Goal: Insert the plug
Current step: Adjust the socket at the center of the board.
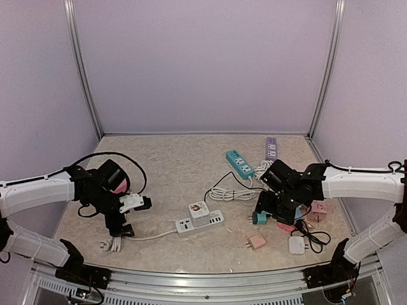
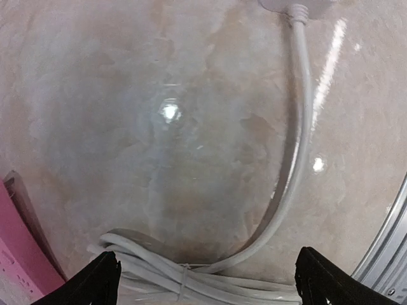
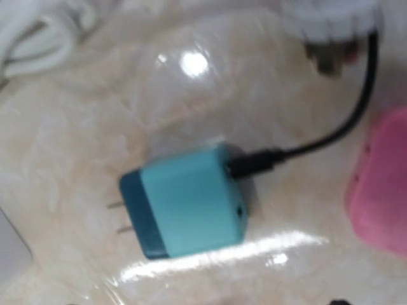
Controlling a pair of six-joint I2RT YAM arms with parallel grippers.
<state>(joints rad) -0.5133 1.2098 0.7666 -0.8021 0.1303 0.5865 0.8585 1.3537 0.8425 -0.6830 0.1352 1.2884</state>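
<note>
A teal plug (image 3: 191,203) with two metal prongs and a black cord lies flat on the table. In the top view the teal plug (image 1: 259,218) sits just under my right gripper (image 1: 266,212), which hovers open above it without touching it. A white power strip (image 1: 199,223) lies at the table's middle front, with a white cube adapter (image 1: 198,210) standing on it. My left gripper (image 2: 213,287) stands open over the strip's tied white cable bundle (image 2: 191,276). In the top view the left gripper (image 1: 121,232) is at the front left.
A teal power strip (image 1: 239,163) and a purple one (image 1: 271,148) lie at the back, with a white coiled cord (image 1: 235,190) beside them. A pink adapter (image 1: 256,241), a white adapter (image 1: 297,245) and a pink box (image 1: 318,210) crowd the right front. A metal rail (image 2: 388,254) edges the table.
</note>
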